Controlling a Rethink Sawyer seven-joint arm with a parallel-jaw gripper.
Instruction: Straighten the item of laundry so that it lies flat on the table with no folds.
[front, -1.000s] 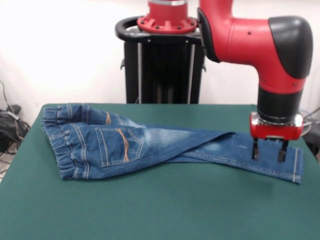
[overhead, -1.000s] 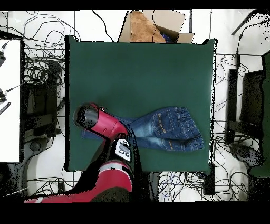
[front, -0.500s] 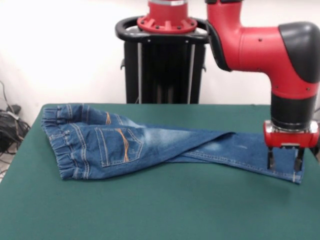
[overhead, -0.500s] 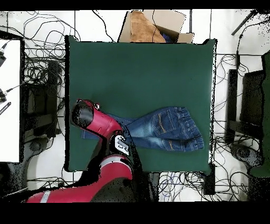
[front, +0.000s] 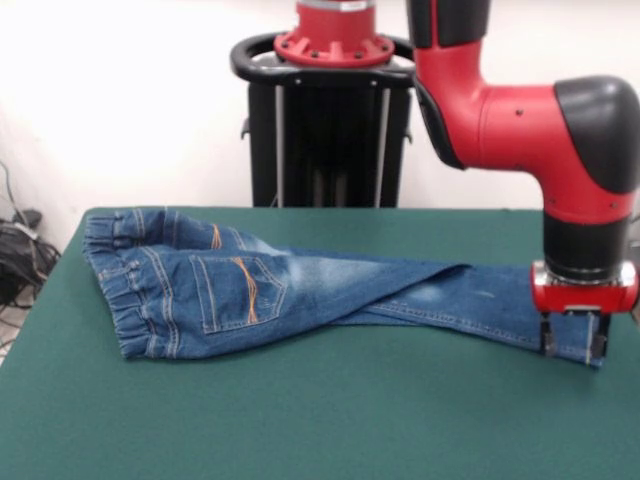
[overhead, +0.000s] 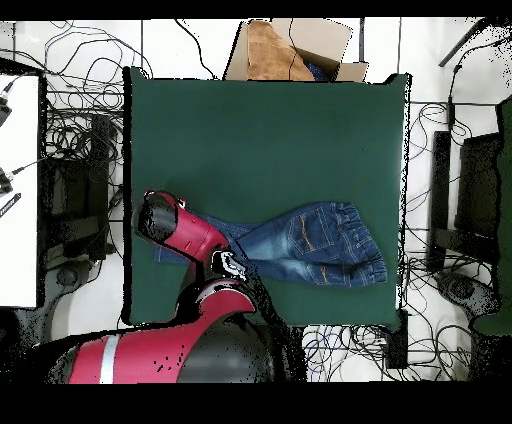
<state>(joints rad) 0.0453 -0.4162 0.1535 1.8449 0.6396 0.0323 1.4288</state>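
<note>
hand: fingers parted, down at the hem, grasping nothing yet
jeans: long axis runs across counter, waistband far from hand

The arm is glossy red with rounded casings, small dark screw heads dotting its shell, and a matte black cap over the elbow joint at the right. Below the elbow a black cylindrical wrist section runs into a red collar with a pale silver band, from which the gripper hangs as two short dark jaws with a gap between them. Behind stands a black ribbed pedestal ringed by a black hoop and topped with a red flanged base studded with bolts
</note>
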